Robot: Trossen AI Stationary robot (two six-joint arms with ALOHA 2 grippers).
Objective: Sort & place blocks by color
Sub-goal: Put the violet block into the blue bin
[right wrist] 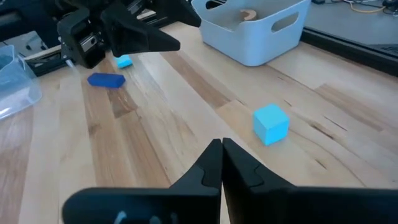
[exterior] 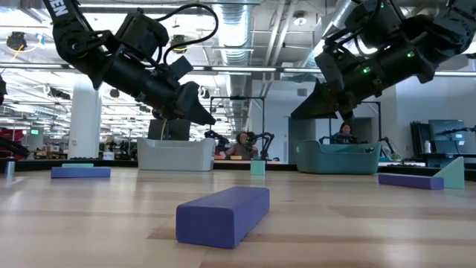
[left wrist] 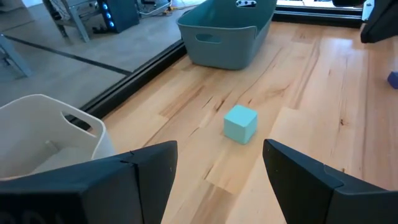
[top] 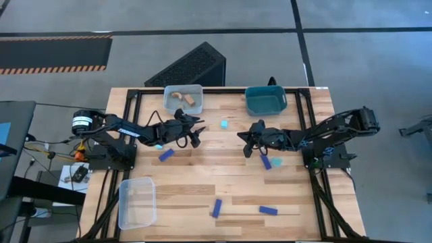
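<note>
A little cyan cube (top: 224,125) lies on the table between my two grippers; it shows in the left wrist view (left wrist: 240,123) and the right wrist view (right wrist: 271,123). My left gripper (top: 197,133) is open and empty, just left of it, above the table (left wrist: 221,180). My right gripper (top: 241,138) is shut and empty, just right of it (right wrist: 221,163). Dark blue bars lie at the left (top: 166,154), at the right (top: 266,162), and two at the front (top: 217,208). A second cyan cube (top: 158,146) lies under the left arm. Tan pieces (top: 183,99) lie in the back clear bin.
The clear bin (top: 198,90) stands at the back middle, the teal bin (top: 265,108) at the back right. Another clear bin (top: 137,202) stands at the front left. A small cyan piece (top: 277,162) lies beside the right blue bar. People sit in the room behind.
</note>
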